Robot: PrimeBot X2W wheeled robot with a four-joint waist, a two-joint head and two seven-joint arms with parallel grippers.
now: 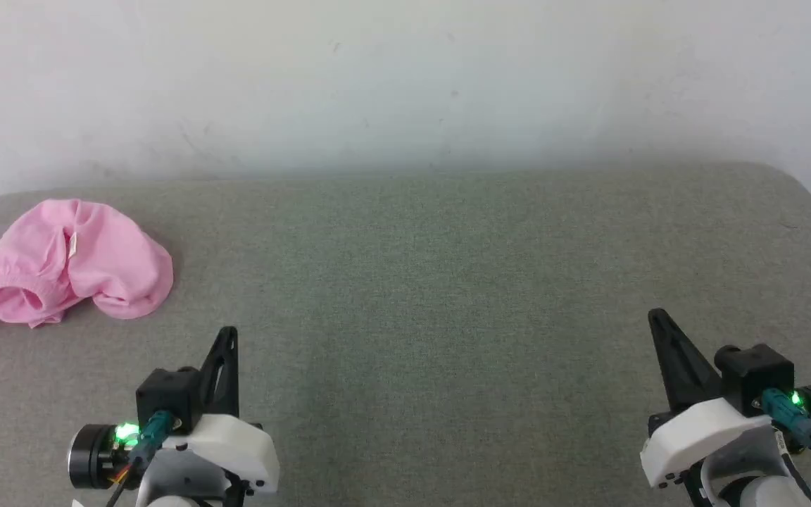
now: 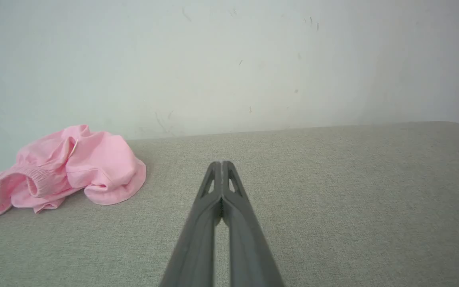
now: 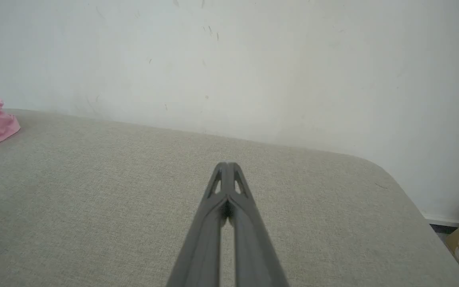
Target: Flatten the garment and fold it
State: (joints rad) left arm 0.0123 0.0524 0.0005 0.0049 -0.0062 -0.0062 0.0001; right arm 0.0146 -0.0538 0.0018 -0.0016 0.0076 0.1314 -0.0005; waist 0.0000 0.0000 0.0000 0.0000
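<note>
At far left of grey padded surface [image 1: 434, 282], crumpled garment [image 1: 60, 271]; left gripper [image 1: 228, 336] near left, right gripper [image 1: 657, 318] near right, both with fingers pressed together, well apart from it.

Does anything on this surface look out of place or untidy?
Yes. The small light-pink cotton shorts lie crumpled in a heap at the far left corner of the grey fabric surface, not spread flat. Nothing else stands out.
</note>
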